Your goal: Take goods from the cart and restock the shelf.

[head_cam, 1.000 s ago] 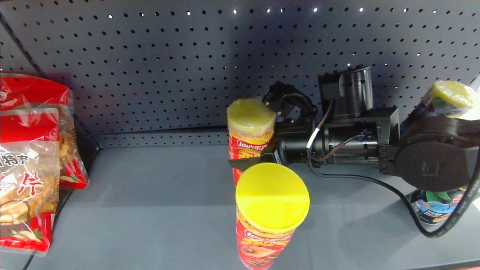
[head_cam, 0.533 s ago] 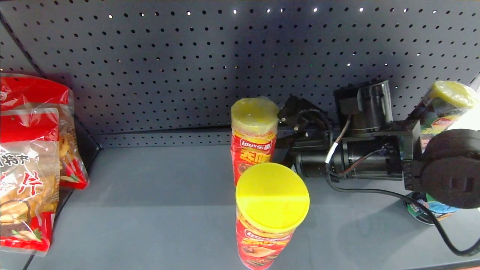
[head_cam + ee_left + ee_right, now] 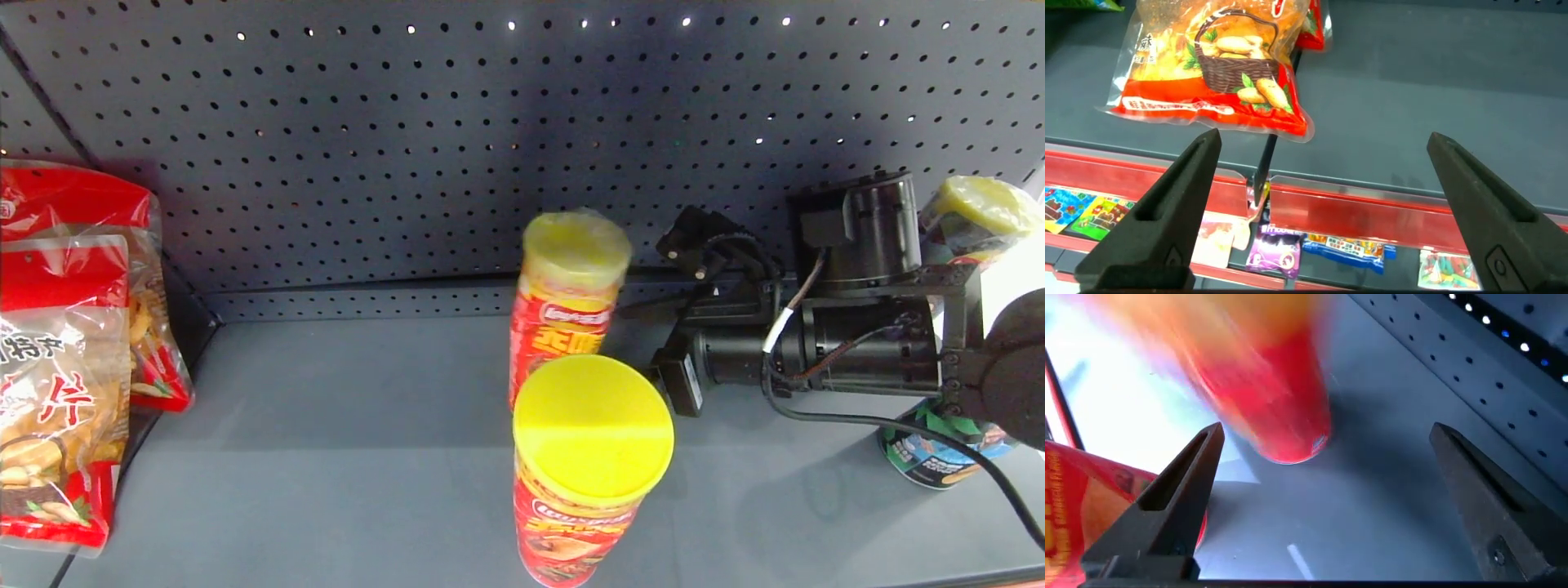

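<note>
Noting the right gripper (image 3: pixel 671 359) spread wide and empty, just beside the rear chip can (image 3: pixel 565 310), which stands to its left on the shelf (image 3: pixel 343 392). The can's long axis is near upright and appears to lean toward the gripper. My left gripper (image 3: pixel 1323 143), also spread, hangs well apart near the snack bag (image 3: pixel 1208 73), so the right arm is nearer.

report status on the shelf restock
Left gripper open, empty. Right gripper open, clear of rear can. Rear can on shelf, looks tilted. Front can crowds it.
</note>
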Robot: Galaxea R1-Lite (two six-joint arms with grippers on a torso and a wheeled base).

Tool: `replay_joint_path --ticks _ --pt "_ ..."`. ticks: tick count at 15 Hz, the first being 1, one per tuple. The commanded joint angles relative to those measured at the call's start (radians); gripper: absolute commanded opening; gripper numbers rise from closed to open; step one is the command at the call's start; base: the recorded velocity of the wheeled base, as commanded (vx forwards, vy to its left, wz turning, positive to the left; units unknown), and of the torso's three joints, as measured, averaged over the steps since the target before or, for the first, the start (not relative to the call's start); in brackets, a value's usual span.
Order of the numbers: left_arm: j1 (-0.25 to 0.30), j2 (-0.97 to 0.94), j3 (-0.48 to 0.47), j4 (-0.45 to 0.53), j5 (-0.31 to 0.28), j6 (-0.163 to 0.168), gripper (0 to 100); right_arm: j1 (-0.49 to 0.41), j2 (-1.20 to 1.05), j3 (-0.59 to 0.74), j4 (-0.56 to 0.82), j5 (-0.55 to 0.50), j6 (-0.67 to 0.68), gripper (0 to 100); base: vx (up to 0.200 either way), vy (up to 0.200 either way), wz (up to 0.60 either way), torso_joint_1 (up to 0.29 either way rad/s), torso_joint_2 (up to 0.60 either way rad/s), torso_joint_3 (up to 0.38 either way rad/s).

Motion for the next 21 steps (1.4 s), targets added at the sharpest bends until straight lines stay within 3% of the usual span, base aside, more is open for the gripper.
replay_joint_path --ticks 1,21 --pt "0.000 0.002 0.000 0.000 0.001 0.000 100 0.008 0.005 -0.005 -0.002 0.001 0.000 100 0.000 0.000 0.00 0.000 0.00 0.000" --pt "0.000 0.002 0.000 0.000 0.001 0.000 100 0.042 0.049 -0.046 -0.002 0.003 0.002 100 0.000 0.000 0.00 0.000 0.00 0.000"
